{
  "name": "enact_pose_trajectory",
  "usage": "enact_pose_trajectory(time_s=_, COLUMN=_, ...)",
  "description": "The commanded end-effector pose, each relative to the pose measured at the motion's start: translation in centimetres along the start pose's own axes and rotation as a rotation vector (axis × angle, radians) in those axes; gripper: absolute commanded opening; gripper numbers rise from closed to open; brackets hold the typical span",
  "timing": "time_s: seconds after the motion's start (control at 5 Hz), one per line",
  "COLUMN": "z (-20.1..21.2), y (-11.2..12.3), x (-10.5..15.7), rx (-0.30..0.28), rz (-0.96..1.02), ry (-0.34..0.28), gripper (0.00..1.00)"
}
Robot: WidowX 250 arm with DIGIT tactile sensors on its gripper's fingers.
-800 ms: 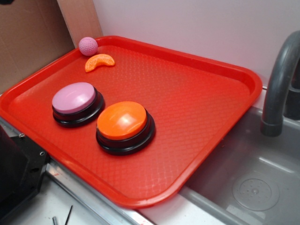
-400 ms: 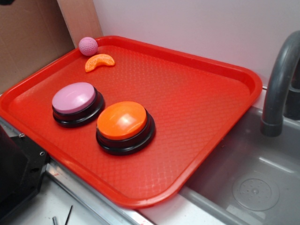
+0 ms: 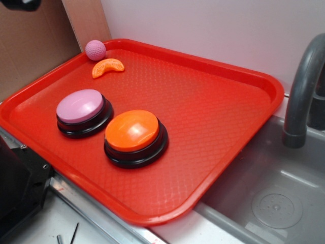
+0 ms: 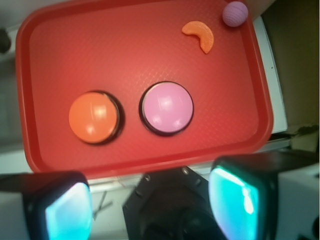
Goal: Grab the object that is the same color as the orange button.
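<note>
The claw (image 4: pixel 150 205) hangs high above the near edge of the red tray (image 4: pixel 45 65), its two pads set wide apart with nothing between them, so the work looks to be at the approach step, nothing grasped yet. Nearest on the tray stand the orange button (image 3: pixel 133 131) and, just beside it, the pink button (image 3: pixel 80 106). Beyond the pink button, near the tray's far corner, lies the tangerine segment (image 3: pixel 107 67): a small orange crescent with ridged lines, lying flat, just beside the pink dimpled ball (image 3: pixel 95 50). The next move likely calls for travelling over both buttons and descending astride the crescent, clear of the ball.
</note>
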State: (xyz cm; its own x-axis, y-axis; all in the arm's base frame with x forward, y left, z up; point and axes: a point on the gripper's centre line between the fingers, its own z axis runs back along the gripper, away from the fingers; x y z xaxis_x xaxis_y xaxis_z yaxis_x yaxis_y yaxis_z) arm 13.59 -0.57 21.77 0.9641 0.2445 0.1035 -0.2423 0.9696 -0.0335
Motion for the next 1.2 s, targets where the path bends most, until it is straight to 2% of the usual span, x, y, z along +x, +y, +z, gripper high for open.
enact_pose_trajectory(time_s=0.0, z=-3.4, y=2.3, x=3.8, rx=-0.023, rz=0.224, ry=-0.064, gripper=1.0)
enact_pose_trajectory(time_s=0.4, z=-8.1, y=4.9, x=7.6, rx=0.005, rz=0.369, ry=-0.078, gripper=1.0)
enact_pose_trajectory(time_s=0.6, z=-11.5, y=8.2, x=10.0, rx=-0.005, rz=0.388, ry=-0.06, gripper=1.0)
enact_pose_trajectory(time_s=1.0, z=-15.3, y=10.9, x=12.9, rx=0.0, rz=0.19, ry=-0.079, gripper=1.0)
